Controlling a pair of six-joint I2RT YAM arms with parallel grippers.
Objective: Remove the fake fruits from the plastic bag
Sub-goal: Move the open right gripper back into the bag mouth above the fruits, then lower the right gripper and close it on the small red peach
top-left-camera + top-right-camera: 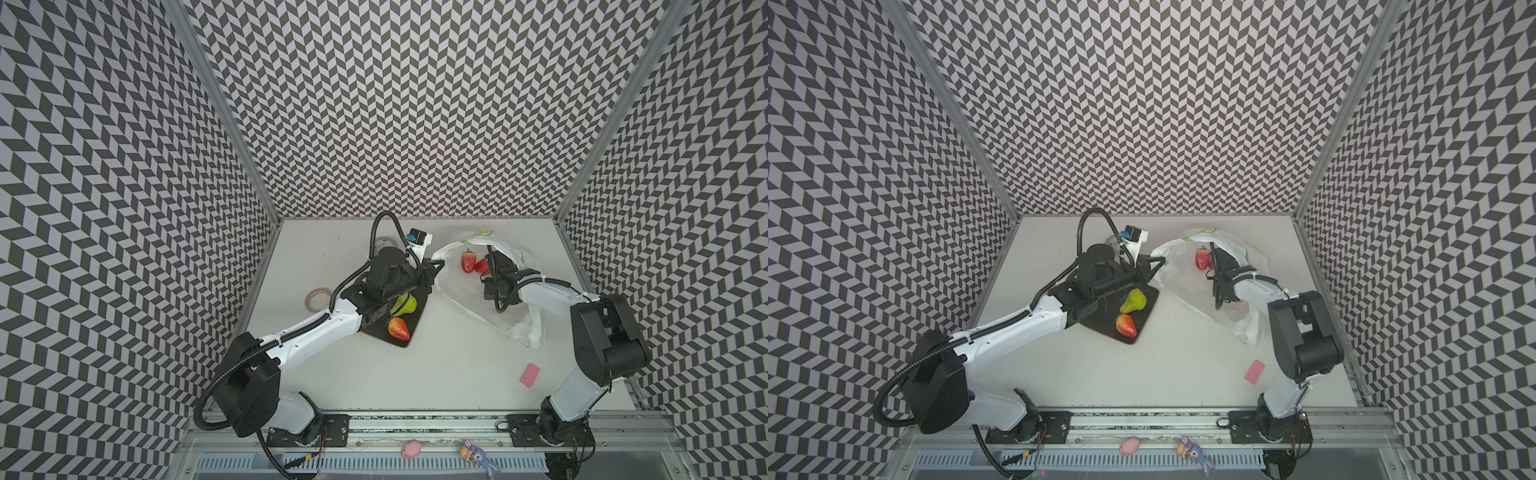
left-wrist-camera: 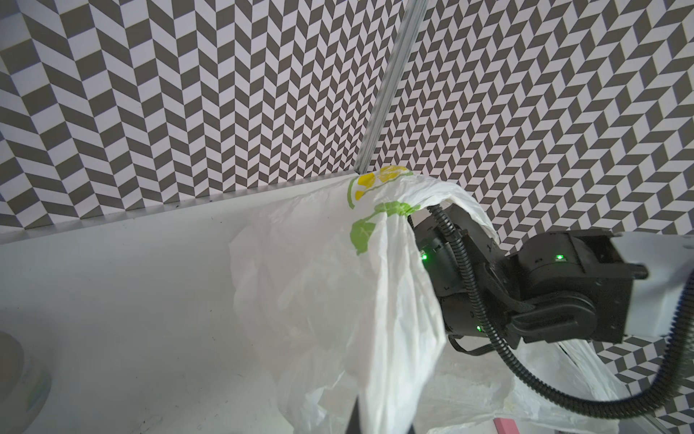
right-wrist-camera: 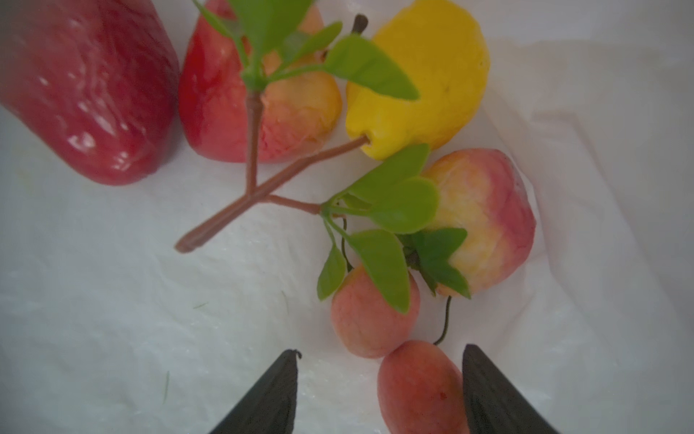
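Note:
The white plastic bag (image 1: 461, 301) with lemon prints lies at the back right, its mouth held up. My left gripper (image 1: 436, 266) is shut on the bag's rim (image 2: 379, 375), and the film runs between its fingers. My right gripper (image 3: 381, 353) is inside the bag, open. A small pink fruit (image 3: 417, 387) lies between its fingers, close to one of them. Beyond it lie another small pink fruit (image 3: 371, 315), a peach (image 3: 484, 218), a yellow lemon (image 3: 420, 75) on a leafy sprig and red fruits (image 3: 86, 86). A strawberry (image 1: 468, 261) shows through the bag's mouth.
A black board (image 1: 419, 318) under my left arm carries a green pear (image 1: 405, 305) and a red-orange fruit (image 1: 399, 328). A tape roll (image 1: 318, 298) lies at the left, a pink block (image 1: 530, 375) at the front right. A pink pig (image 1: 411, 450) sits on the front rail.

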